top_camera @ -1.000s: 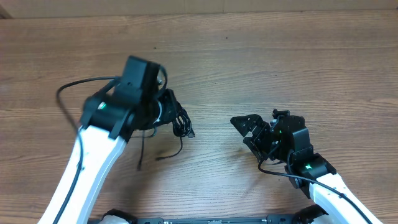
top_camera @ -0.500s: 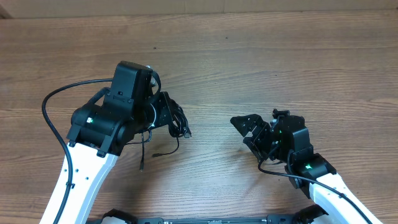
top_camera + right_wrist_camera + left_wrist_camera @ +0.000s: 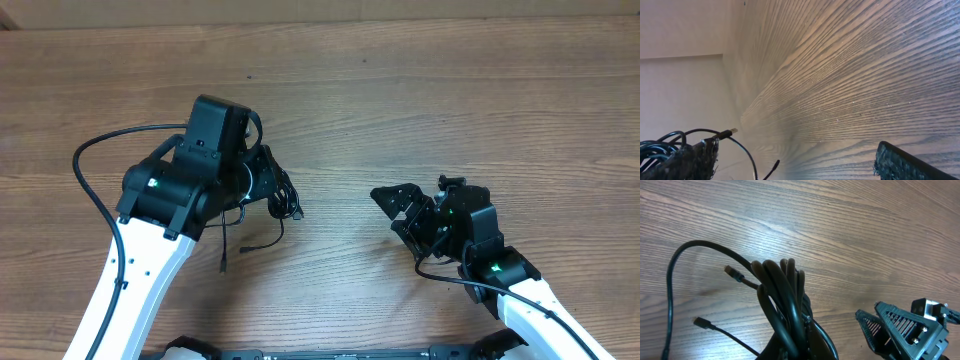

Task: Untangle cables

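Since a second ago my left arm has rocked and drawn the cables slightly further from the right hand, which has not budged. Nearest me, two loose tails trail from the bundle toward my side, the longer one ending in a small plug that hangs above the worktop. At the bundle itself, the left hand is pressed together on the coiled loops, whose long axis points out toward the right hand. That hand sits well apart to the bundle's right, spread wide and facing it, with bare wood between and nothing in the way. I judge it must reach across for a loose loop or tail. Beyond the bundle I see only wood grain
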Available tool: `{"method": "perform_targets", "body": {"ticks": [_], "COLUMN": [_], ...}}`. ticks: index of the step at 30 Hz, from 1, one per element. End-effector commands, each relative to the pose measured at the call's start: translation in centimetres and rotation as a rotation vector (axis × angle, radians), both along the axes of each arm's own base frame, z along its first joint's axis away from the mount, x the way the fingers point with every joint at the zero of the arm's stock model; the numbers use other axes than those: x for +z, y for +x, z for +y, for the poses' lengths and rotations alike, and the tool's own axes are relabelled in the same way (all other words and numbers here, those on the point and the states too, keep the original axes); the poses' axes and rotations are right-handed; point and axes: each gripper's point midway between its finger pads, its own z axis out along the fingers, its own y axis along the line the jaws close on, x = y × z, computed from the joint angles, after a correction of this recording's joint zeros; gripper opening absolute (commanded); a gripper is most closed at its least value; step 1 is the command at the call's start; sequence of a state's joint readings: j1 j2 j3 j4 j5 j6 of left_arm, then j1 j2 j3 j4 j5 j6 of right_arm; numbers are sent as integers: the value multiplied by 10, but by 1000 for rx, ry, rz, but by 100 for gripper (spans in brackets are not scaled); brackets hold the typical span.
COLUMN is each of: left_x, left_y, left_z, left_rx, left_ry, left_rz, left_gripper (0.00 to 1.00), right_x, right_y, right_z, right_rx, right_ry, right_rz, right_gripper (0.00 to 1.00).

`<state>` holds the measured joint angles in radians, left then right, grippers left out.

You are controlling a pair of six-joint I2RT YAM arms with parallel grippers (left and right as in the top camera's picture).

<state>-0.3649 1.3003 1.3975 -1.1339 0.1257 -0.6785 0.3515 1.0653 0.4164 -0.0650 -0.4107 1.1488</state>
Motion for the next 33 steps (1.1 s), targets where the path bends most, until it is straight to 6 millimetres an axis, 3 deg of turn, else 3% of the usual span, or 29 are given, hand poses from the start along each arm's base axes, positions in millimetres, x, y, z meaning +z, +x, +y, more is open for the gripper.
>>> {"method": "perform_targets", "body": {"ticks": [1, 9, 19, 28, 33], "left_x": [2, 2, 3, 2, 10], "left_y": [2, 2, -20, -12, -22], "left_z": [1, -1, -30, -38, -69], "left_rx": [-1, -8, -478, -536, -773], "left_ry": [11, 6, 11, 7, -119], "left_rz": [-14, -14, -87, -137, -213], "left_gripper": [4, 4, 4, 4, 4], "right_x": [-2, -2, 5, 9, 14], "right_y": [1, 1, 10, 14, 1], "right_z": [-3, -3, -5, -5, 10], "right_rx": [-12, -12, -37, -43, 18], "right_ry": [-11, -10, -13, -9, 89], "right_rz": [-5, -5, -50, -72, -6], "right_gripper": [100, 100, 100, 100, 100]}}
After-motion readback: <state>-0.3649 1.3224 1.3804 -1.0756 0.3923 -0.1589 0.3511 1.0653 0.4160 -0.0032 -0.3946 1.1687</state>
